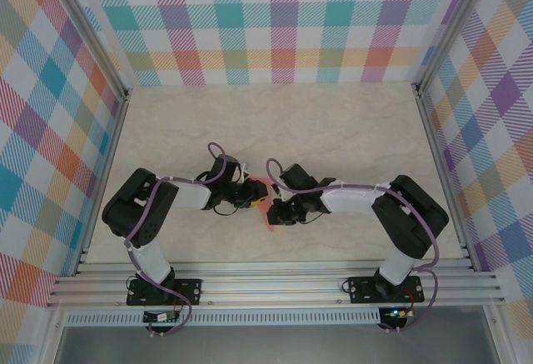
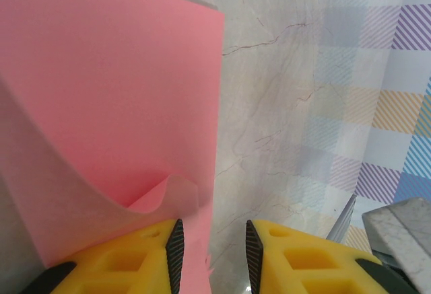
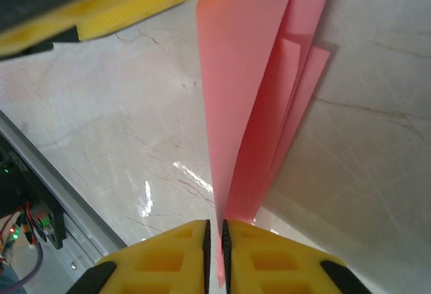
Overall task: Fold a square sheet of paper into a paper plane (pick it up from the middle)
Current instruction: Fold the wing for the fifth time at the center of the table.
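The square sheet of paper [image 1: 261, 189] is salmon pink and folded into several long layers. It stands between my two grippers at the table's middle front. In the right wrist view the folded paper [image 3: 249, 92] narrows down into my right gripper [image 3: 215, 243], whose jaws are closing on its lower end. My right gripper [image 1: 276, 211] faces left. In the left wrist view the paper [image 2: 121, 92] rises as a wide pink face with a curled flap. Its right edge runs between the jaws of my left gripper [image 2: 214, 247], beside the left finger. That left gripper [image 1: 251, 198] is open, with a clear gap.
The pale marble tabletop [image 1: 333, 131] spreads behind and to both sides, walled by checked panels [image 1: 275, 22]. An aluminium rail [image 1: 275, 281] runs along the near edge. A yellow finger of the left gripper [image 3: 121, 5] crosses the top of the right wrist view.
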Controlling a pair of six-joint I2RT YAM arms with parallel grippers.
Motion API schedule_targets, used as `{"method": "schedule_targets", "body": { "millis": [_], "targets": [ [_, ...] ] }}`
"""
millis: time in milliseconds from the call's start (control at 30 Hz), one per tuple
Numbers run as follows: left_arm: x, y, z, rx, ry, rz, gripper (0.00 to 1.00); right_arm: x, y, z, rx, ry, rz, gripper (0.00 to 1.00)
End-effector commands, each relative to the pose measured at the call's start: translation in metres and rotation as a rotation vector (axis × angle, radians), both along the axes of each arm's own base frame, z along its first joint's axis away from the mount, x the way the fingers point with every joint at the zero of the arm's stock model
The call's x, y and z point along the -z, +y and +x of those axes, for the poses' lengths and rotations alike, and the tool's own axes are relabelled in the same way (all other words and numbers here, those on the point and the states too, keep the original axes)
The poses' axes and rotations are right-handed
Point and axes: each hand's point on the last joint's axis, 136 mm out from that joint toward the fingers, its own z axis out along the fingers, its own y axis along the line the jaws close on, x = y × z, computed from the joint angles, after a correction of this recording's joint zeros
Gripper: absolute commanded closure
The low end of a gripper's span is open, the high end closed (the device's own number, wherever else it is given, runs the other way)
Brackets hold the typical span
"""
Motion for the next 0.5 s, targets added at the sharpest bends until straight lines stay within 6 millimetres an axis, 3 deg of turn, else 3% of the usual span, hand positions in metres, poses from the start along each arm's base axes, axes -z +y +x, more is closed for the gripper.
{"method": "schedule_targets", "body": {
  "millis": [0, 267, 467],
  "targets": [
    [0.027, 0.008, -0.016, 0.006, 0.092, 0.071, 0.68, -0.004, 0.005, 0.001, 0.026, 0.032, 0.056, 0.91],
    [0.026, 0.008, -0.017, 0.003, 0.094, 0.073, 0.68, 0.017, 0.002, -0.01, 0.01, 0.089, 0.042, 1.0],
    [0.028, 0.009, -0.016, -0.005, 0.096, 0.078, 0.68, 0.039, -0.006, -0.025, -0.021, 0.162, -0.016, 0.94]
  ]
}}
